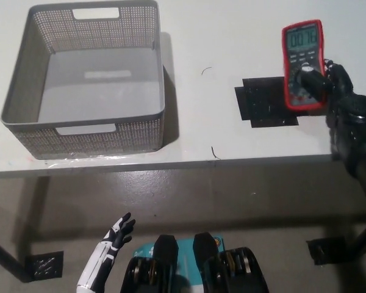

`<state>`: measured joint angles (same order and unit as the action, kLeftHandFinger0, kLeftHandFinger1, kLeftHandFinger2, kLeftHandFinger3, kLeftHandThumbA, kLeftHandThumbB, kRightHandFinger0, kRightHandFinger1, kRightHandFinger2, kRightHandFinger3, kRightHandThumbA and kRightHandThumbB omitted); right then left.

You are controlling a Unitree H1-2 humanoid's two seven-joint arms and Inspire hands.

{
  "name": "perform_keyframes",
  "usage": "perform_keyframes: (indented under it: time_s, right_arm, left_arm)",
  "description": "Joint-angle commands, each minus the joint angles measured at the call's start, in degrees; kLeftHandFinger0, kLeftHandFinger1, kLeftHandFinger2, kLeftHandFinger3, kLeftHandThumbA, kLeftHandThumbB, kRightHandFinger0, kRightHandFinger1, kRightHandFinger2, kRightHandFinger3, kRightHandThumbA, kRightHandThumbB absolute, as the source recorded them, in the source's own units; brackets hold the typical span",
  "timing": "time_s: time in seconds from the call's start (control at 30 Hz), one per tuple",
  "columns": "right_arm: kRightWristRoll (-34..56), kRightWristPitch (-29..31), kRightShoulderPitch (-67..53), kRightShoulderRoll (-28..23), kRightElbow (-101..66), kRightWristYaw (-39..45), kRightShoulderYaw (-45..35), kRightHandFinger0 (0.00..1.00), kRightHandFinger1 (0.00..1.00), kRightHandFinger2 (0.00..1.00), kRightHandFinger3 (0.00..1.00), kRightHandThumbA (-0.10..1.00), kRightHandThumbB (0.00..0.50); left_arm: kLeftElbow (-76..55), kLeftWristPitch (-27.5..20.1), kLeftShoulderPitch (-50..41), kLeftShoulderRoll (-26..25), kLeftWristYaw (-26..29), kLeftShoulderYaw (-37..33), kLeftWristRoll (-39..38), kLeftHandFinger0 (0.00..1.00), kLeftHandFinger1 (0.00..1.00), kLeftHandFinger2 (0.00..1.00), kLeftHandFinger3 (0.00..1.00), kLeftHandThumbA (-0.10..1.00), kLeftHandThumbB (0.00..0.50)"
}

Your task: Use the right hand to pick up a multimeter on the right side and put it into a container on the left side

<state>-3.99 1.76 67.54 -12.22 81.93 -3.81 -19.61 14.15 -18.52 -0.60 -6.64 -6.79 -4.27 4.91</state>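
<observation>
Red multimeter [303,66] gripped by right robot hand [337,91] above black patch [262,108]; basket [85,125] well left.

Even bright light, soft shadows

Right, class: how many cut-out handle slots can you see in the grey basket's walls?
2. One slot is in the far wall of the grey basket, at the top of the picture. The other slot is in the near wall, facing the table edge. The side walls show none.
</observation>
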Motion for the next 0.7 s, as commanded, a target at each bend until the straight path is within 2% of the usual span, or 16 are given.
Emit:
perform_keyframes:
  time_s: [0.0,0.03,0.1,0.17,0.2,0.23,0.27,0.3,0.33,0.37,0.4,0.53,0.57,0.6,0.63,0.67]
  right_arm:
    - [10.4,-1.4,13.8,1.6,-2.7,1.3,-5.5,0.0,0.44,0.78,0.8,-0.1,0.151]
    - [11.2,-2.4,14.6,2.2,-2.8,1.3,-6.5,0.01,0.46,0.85,0.85,-0.1,0.15]
    - [12.1,-3.6,15.7,3.0,-2.7,0.8,-7.6,0.0,0.46,0.88,1.0,-0.1,0.147]
    - [13.7,-3.9,16.9,4.4,-2.7,0.7,-9.3,0.0,0.44,0.87,1.0,-0.1,0.158]
    - [13.9,-4.0,17.2,4.7,-2.7,0.6,-9.7,0.05,0.5,0.91,1.0,-0.1,0.293]
    - [14.9,-4.1,18.0,5.7,-2.7,1.3,-10.6,0.0,0.34,0.83,1.0,-0.1,0.171]
    - [15.3,-4.3,18.4,6.0,-2.6,1.5,-11.1,0.0,0.29,0.83,1.0,-0.1,0.171]
    - [16.4,-5.0,19.2,6.8,-2.8,2.3,-12.1,0.0,0.17,0.8,1.0,-0.1,0.158]
    - [17.5,-5.4,19.5,7.3,-2.8,2.7,-13.1,0.0,0.13,0.81,1.0,-0.1,0.163]
    - [18.3,-5.7,20.4,8.3,-2.8,2.5,-13.9,0.0,0.15,0.84,0.95,-0.1,0.164]
    - [18.4,-5.7,20.7,8.9,-2.8,2.2,-14.1,0.0,0.14,0.84,1.0,-0.1,0.174]
    - [17.9,-6.5,22.4,11.7,-3.2,2.5,-12.9,0.0,0.0,0.67,1.0,-0.1,0.166]
    - [18.0,-6.6,22.5,12.5,-3.4,2.7,-12.5,0.01,0.1,0.69,1.0,-0.1,0.232]
    - [18.8,-6.4,22.8,13.4,-3.5,3.1,-12.9,0.0,0.05,0.7,1.0,-0.1,0.175]
    - [19.2,-6.2,23.0,14.6,-3.7,3.4,-12.8,0.0,0.07,0.7,0.48,-0.1,0.166]
    - [19.3,-6.3,22.8,15.0,-3.8,3.3,-12.6,0.0,0.14,0.84,0.58,-0.1,0.17]
  left_arm:
    - [-1.9,-0.3,0.0,-0.5,-0.7,0.1,-1.5,1.0,1.0,1.0,1.0,1.0,0.496]
    - [-1.9,-0.2,-0.2,-0.5,-0.7,0.1,-1.5,1.0,1.0,1.0,1.0,1.0,0.493]
    - [-1.8,-0.4,-0.3,-0.4,-0.5,0.2,-1.5,1.0,1.0,1.0,1.0,1.0,0.494]
    - [-1.4,-0.9,-0.3,-0.4,-0.4,0.2,-1.4,1.0,1.0,1.0,1.0,1.0,0.499]
    - [-1.6,-0.5,-0.3,-0.4,-0.3,0.3,-1.1,1.0,1.0,1.0,1.0,1.0,0.5]
    - [-1.7,-0.3,-0.3,-0.4,-0.3,0.2,-1.1,1.0,1.0,1.0,1.0,1.0,0.5]
    - [-1.8,-0.2,-0.3,-0.4,-0.4,0.2,-1.1,1.0,1.0,1.0,1.0,1.0,0.5]
    - [-1.9,0.2,-0.3,-0.4,-0.5,0.3,-1.5,1.0,1.0,1.0,1.0,1.0,0.5]
    - [-1.6,-0.4,-0.4,-0.4,-0.5,0.2,-1.1,1.0,1.0,1.0,1.0,1.0,0.485]
    - [-1.4,-0.6,-0.3,-0.5,-0.7,0.1,-1.3,1.0,1.0,1.0,1.0,1.0,0.473]
    - [-1.3,-0.5,-0.4,-0.5,-0.9,0.0,-1.4,1.0,1.0,1.0,1.0,1.0,0.481]
    - [-1.8,-0.1,-1.0,-0.8,-1.6,-0.2,-1.8,1.0,1.0,1.0,1.0,1.0,0.471]
    - [-2.3,0.4,-1.4,-0.6,-1.7,-0.2,-1.9,1.0,1.0,1.0,1.0,1.0,0.498]
    - [-2.1,0.2,-1.4,-0.5,-1.6,-0.2,-1.8,1.0,1.0,1.0,1.0,1.0,0.5]
    - [-2.2,0.3,-1.8,-0.2,-1.3,-0.4,-1.3,1.0,1.0,1.0,1.0,1.0,0.5]
    - [-2.1,0.0,-2.1,-0.1,-1.1,-0.6,-0.9,1.0,1.0,1.0,1.0,1.0,0.5]
